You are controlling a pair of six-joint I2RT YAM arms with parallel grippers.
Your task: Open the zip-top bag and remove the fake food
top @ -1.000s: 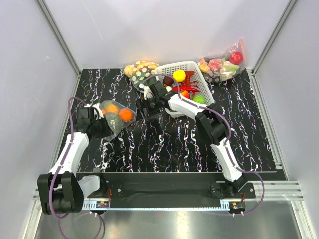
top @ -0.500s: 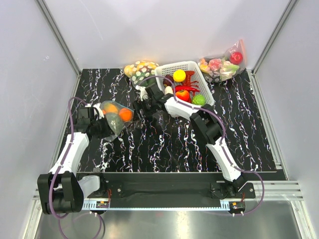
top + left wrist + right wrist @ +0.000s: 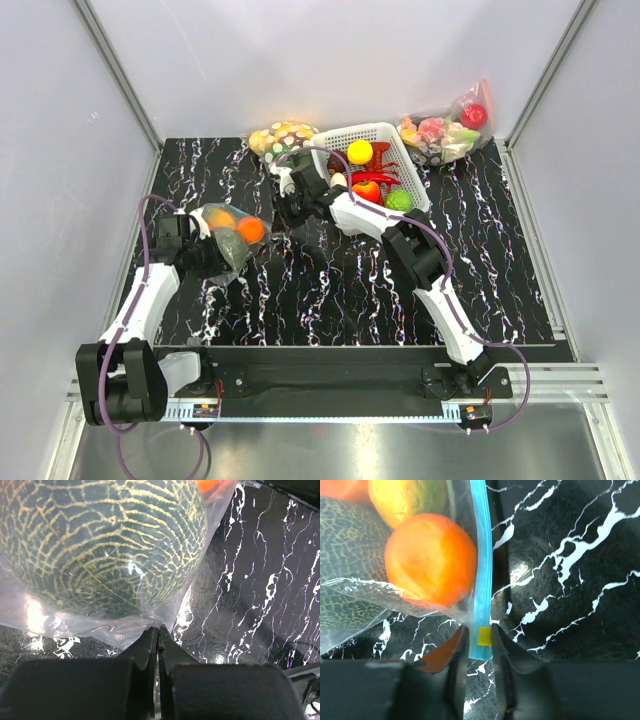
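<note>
- The zip-top bag [image 3: 228, 232] was near the left edge of the bench [image 3: 330, 290], about halfway between the near edge and the far edge.
- I could not tell if the bag touched the bench.
- The left tool [image 3: 157, 631] was squeezed fully shut on a fold of clear plastic at 1 end of the bag.
- The right tool [image 3: 480, 632] was closing on the blue zip strip [image 3: 481, 555] at the other end, with a small yellow tab [image 3: 483, 635] between its fingers.
- The fake food [image 3: 238, 232] was inside the bag.
- A dark green ball [image 3: 100, 545] with yellow net lines pressed against the plastic just above the left tool.
- A round orange fruit [image 3: 427, 557] sat right beside the zip strip, with a yellow-green piece [image 3: 410, 500] behind it.
- A white basket [image 3: 408, 165] of other toy food stood by the far edge.
- 2 more bags lay by the far edge, a spotted bag [image 3: 280, 138] left of the basket and an apple bag [image 3: 445, 130] in the far right corner.
</note>
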